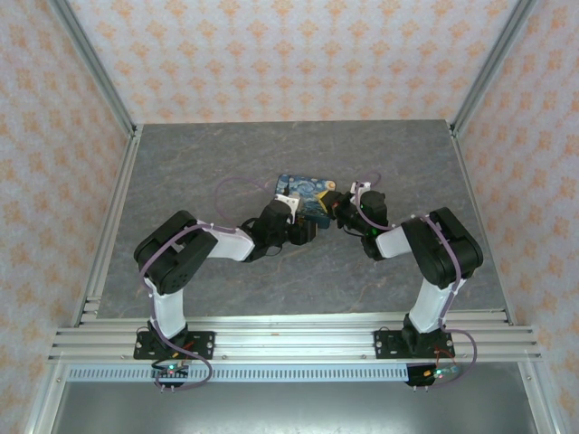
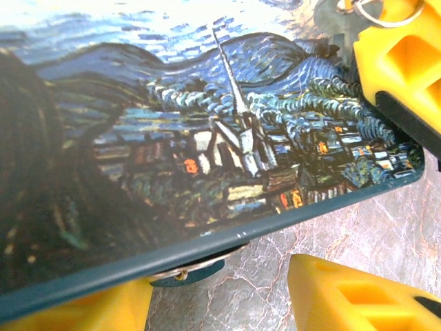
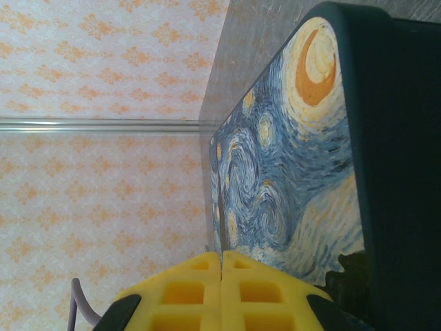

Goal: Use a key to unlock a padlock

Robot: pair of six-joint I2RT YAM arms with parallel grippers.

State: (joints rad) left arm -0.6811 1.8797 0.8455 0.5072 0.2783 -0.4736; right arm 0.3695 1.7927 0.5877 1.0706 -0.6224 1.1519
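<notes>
The left gripper [image 2: 219, 283] stands released, its yellow fingers spread either side of the near edge of the box [image 2: 207, 138] and gripping nothing. In the gap, tucked under that edge, hangs what looks like the padlock [image 2: 196, 270]. It is a small dark-blue body on a bit of bright metal, close to the left finger and apart from the right one.

The right gripper [image 3: 220, 265] is clenched flush at the box's right side. The key [image 2: 334, 15] and its ring [image 2: 389, 12] sit at its tip over the lid, but whether the key is pinched there cannot be told.

The padlock is probably light, hard and smooth, and apt to swing. It is best taken across the flat sides of its body. The key looks thin, stiff and slippery, so it should be held by its head.

The overhanging box edge crowds the padlock, and both grippers work close together above the grey table [image 2: 406, 227].
</notes>
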